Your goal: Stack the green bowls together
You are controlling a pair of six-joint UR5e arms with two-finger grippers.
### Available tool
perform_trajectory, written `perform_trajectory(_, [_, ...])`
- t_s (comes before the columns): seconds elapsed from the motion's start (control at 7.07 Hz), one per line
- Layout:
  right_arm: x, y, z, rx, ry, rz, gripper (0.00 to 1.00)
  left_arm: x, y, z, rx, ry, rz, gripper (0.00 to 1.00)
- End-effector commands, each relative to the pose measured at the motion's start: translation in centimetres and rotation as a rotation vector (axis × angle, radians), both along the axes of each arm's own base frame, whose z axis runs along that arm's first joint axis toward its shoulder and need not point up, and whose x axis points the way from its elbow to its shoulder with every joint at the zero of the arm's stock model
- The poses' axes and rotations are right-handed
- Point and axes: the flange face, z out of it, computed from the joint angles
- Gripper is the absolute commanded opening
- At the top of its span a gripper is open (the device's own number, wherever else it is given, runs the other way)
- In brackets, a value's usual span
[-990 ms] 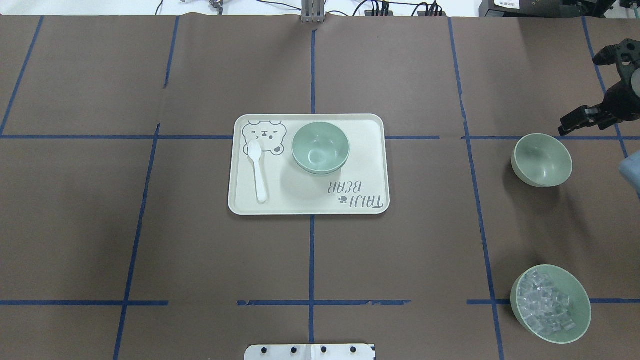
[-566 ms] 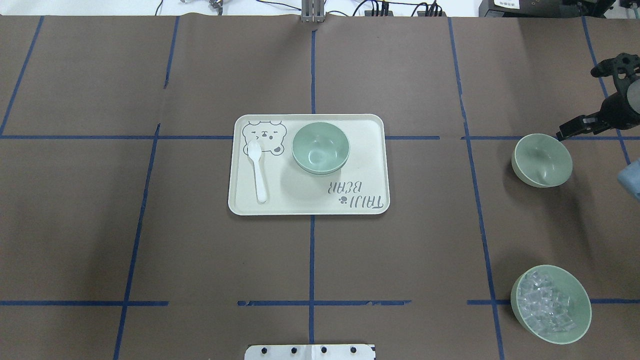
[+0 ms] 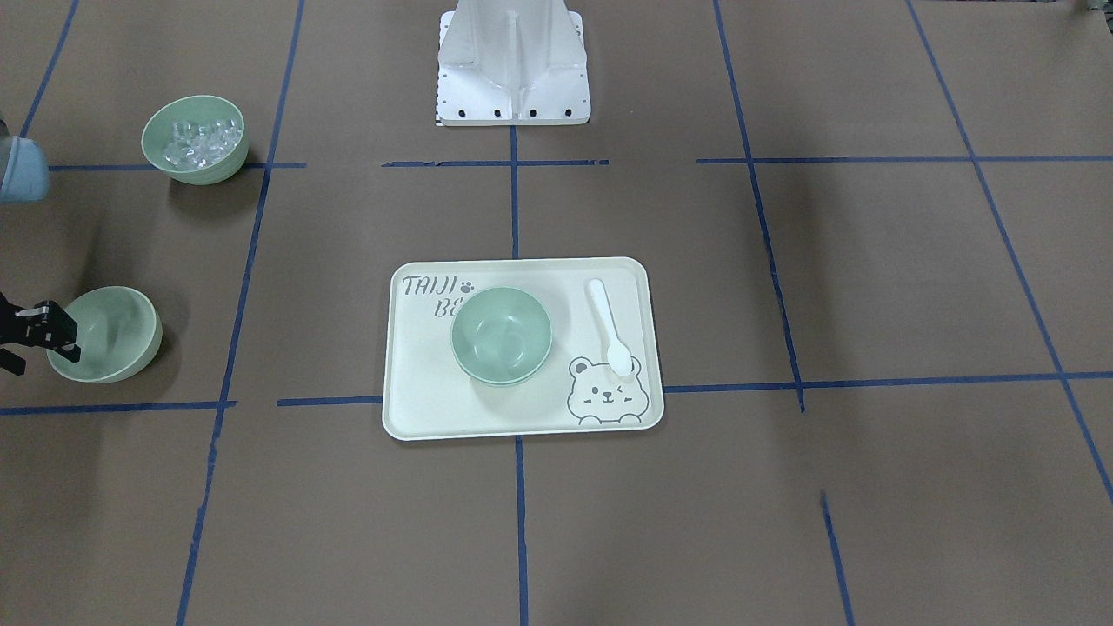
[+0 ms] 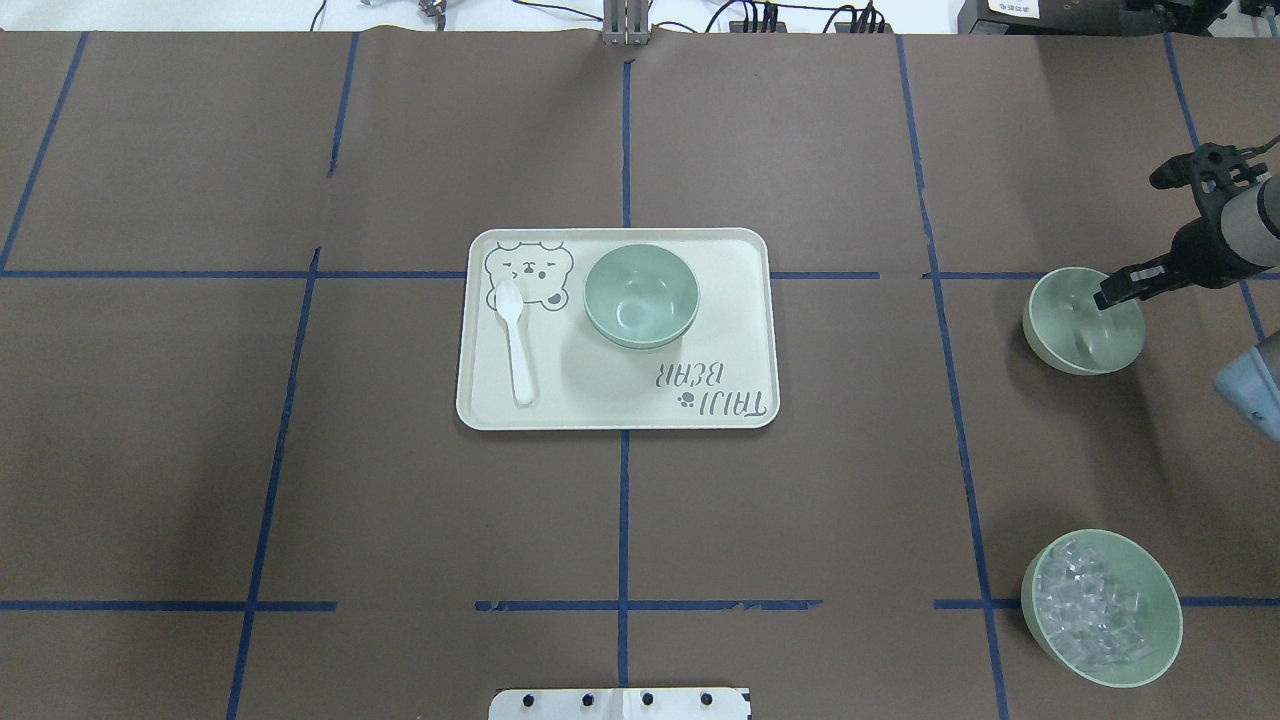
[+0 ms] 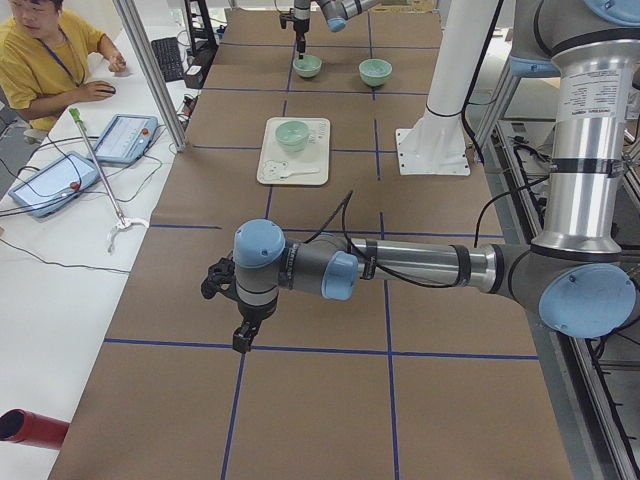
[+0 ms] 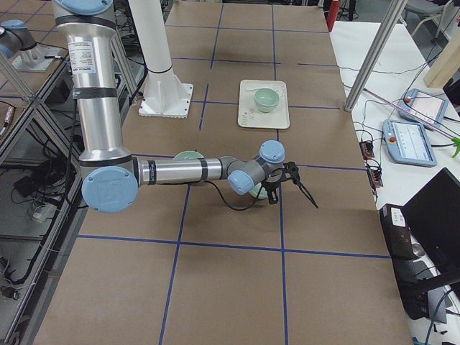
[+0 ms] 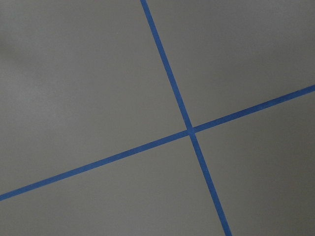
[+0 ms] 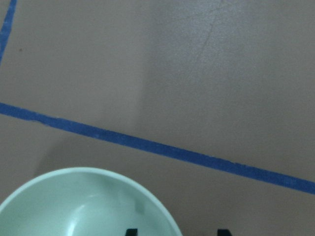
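Two green bowls sit nested on the cream tray (image 4: 720,330) as one stack (image 4: 641,296), also in the front view (image 3: 501,336). A third green bowl (image 4: 1075,325) stands alone at the right in the top view, at the left in the front view (image 3: 109,335). My right gripper (image 4: 1128,240) is open at its far-right rim. In the right wrist view (image 8: 176,232) one fingertip is inside the bowl (image 8: 83,206) and the other outside. My left gripper (image 5: 228,312) hangs over bare table far to the left. I cannot tell if it is open.
A matching green bowl with clear cubes (image 4: 1101,608) stands near the robot's side at the right. A white spoon (image 4: 516,340) lies on the tray's left. The robot's white base (image 3: 513,61) is at the table's middle edge. A person sits at the side table (image 5: 50,50).
My right gripper has moved in and down toward the lone green bowl, until its fingers straddle the far-right rim. The bowls have not moved.
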Motion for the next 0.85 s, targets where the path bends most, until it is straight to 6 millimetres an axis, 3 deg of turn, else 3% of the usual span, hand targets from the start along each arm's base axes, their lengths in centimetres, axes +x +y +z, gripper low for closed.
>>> perform_trajectory(0.0, [0.4, 1.4, -1.7, 0.034, -0.029, -0.01, 0.0, 0.0, 0.1, 0.1, -0.003, 0.0, 0.0, 1.0])
perform_trajectory(0.28, [-0.4, 0.9, -4.1, 0.021, -0.083, -0.012, 0.0, 0.7, 1.4, 1.6, -0.061, 0.119, -0.004, 1.0])
perform_trajectory(0.42, [-0.8, 0.2, -6.9, 0.001, -0.115, 0.03, 0.0, 0.9, 1.5, 1.1, -0.125, 0.163, -0.068, 1.0])
perform_trajectory(0.57, [-1.9, -0.6, -13.1, -0.035, -0.137, 0.049, 0.0, 0.9, 1.3, 0.9, -0.138, 0.167, -0.085, 1.0])
perform_trajectory(0.71, [-4.7, -1.1, -21.9, -0.089, -0.119, 0.04, 0.0, 0.9, 1.1, 0.3, -0.126, 0.167, -0.086, 1.0])
